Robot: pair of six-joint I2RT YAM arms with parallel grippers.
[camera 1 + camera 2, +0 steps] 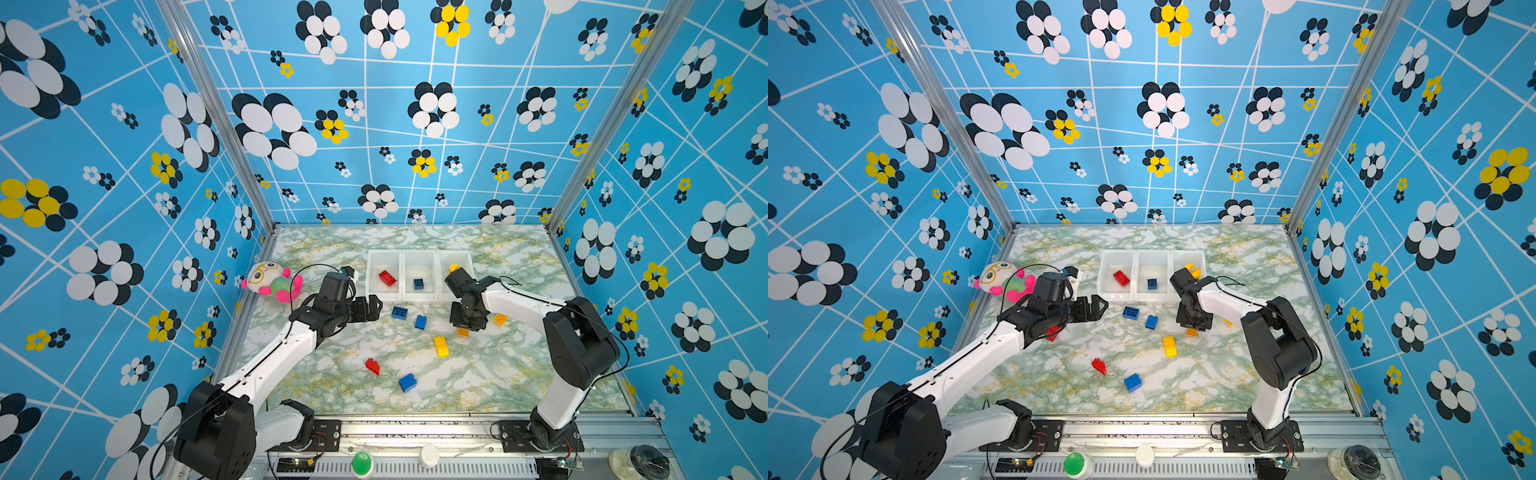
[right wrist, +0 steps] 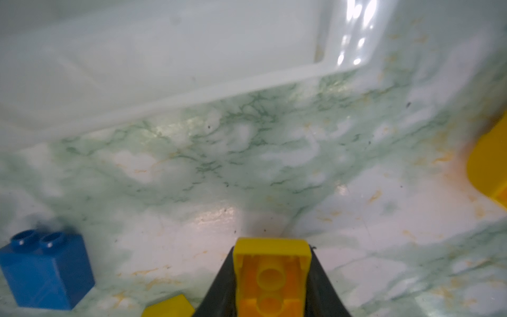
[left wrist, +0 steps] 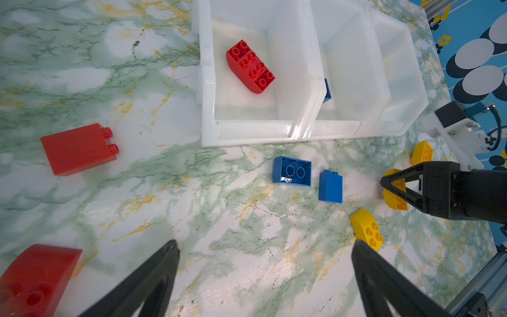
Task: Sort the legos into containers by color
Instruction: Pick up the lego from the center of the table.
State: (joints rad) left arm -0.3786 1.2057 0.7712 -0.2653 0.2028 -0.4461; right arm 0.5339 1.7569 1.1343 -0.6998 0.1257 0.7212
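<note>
My right gripper (image 1: 467,328) is low over the table in front of the right-hand container and is shut on a yellow lego (image 2: 271,274), hollow underside showing. My left gripper (image 1: 372,309) hangs open and empty, left of two blue legos (image 1: 399,313) (image 1: 420,322). Three white containers (image 1: 401,270) stand in a row: a red lego (image 1: 387,278) in the left, a blue one (image 1: 419,284) in the middle, a yellow piece (image 1: 454,268) in the right. Loose on the table lie yellow legos (image 1: 441,346) (image 1: 500,319), a red lego (image 1: 372,366) and a blue lego (image 1: 408,382).
A pink-and-green plush toy (image 1: 272,280) lies at the table's left edge behind my left arm. Another red lego (image 1: 1052,332) shows partly under my left forearm. The enclosure walls close in the table on three sides.
</note>
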